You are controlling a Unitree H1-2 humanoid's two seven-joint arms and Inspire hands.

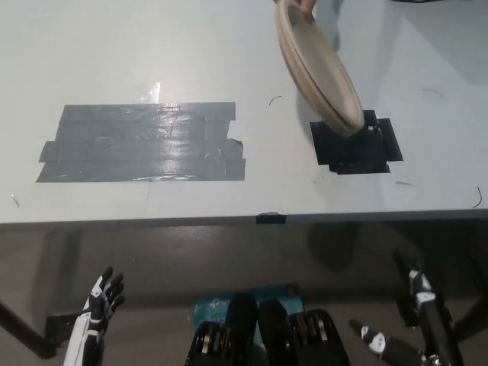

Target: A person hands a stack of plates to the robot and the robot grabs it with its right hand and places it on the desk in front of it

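Note:
A stack of beige plates (316,65) hangs tilted in the air above the far right part of the white desk (229,191), held at its top edge by a person's hand (305,6) at the picture's upper border. My black right hand (415,316) is low at the bottom right, below the desk's front edge, open with its fingers spread and far from the plates. My white left hand (99,305) rests at the bottom left, also below the desk edge, fingers apart and holding nothing.
A large grey tape patch (145,143) covers the desk's left middle. A smaller black tape patch (357,145) lies under the lower end of the plates. A small black tab (271,218) sits on the front edge.

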